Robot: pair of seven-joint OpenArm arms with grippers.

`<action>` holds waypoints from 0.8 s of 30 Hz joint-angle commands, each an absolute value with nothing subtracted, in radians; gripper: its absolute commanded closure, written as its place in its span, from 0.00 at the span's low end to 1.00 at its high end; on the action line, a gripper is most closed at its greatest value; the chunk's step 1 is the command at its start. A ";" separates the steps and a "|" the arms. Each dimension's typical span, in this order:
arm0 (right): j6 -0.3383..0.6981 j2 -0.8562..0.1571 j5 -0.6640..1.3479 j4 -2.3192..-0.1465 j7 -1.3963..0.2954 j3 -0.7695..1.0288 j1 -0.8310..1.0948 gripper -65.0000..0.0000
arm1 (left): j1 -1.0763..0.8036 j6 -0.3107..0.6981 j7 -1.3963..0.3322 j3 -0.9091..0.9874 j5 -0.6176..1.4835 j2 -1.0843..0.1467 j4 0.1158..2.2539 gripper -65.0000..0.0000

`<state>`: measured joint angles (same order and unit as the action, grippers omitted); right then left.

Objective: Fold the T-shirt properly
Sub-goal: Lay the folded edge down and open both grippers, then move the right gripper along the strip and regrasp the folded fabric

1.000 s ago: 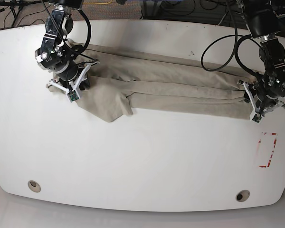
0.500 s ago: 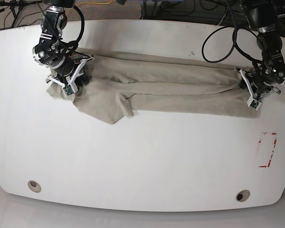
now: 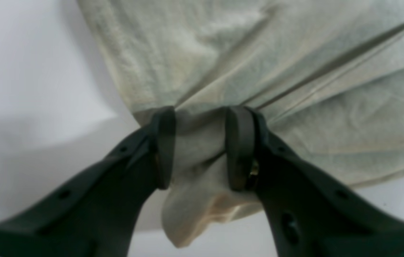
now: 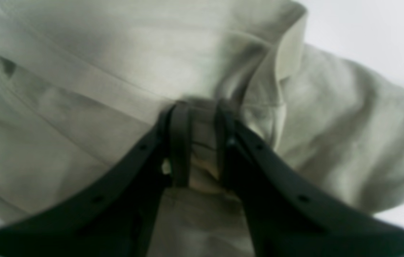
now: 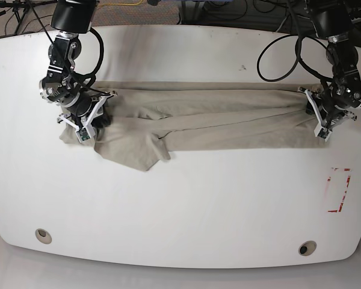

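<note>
The T-shirt [image 5: 210, 117] is stretched in a long, narrow band across the far half of the white surface [image 5: 180, 205], running nearly from the left edge to the right edge. The cloth is beige, wrinkled, w/ long folds along its length.

The left end effector [image 5: 322, 119] is seen near the right edge of the surface, clamped onto the shirt's end there. In the left wrist view the left end effector [image 3: 202, 150] is pinching a bunched wad of fabric; the dark fingers [image 3: 239, 148] are pressed in on both sides of the wad, w/ a lump of cloth hanging out below them. Taut creases are pulled away from the grip across the T-shirt [image 3: 277, 64].

The right end effector [image 5: 87, 117] is placed near the left edge, over the other end of the shirt. In the right wrist view the right end effector [image 4: 202, 157] is closed on a gathered fold of cloth, only a narrow strip of fabric being seen between the fingers [image 4: 179, 150]. A folded hem or edge is stood up just right of the grip on the T-shirt [image 4: 80, 71].

A loose flap of the shirt is spread toward the near edge, left of centre, lying flat on the surface. Red markings [image 5: 339, 189] are seen by the right edge, well apart from the cloth. Two round holes are set near the near corners [image 5: 43, 235].
</note>
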<state>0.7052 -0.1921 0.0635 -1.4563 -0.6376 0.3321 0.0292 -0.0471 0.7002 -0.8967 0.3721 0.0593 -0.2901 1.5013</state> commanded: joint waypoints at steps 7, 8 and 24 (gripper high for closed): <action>0.698 -0.199 0.035 -1.655 -0.739 0.334 0.007 0.53 | -0.033 0.698 -0.891 0.383 0.064 -0.308 1.595 0.66; 0.698 -0.194 0.035 -1.669 -0.743 0.334 -0.004 0.46 | -0.033 0.698 -0.891 0.383 0.064 -0.308 1.609 0.65; 0.698 -0.170 0.031 -1.336 -0.710 0.199 -0.286 0.17 | 0.065 0.698 -1.046 0.460 0.067 -0.300 1.730 0.50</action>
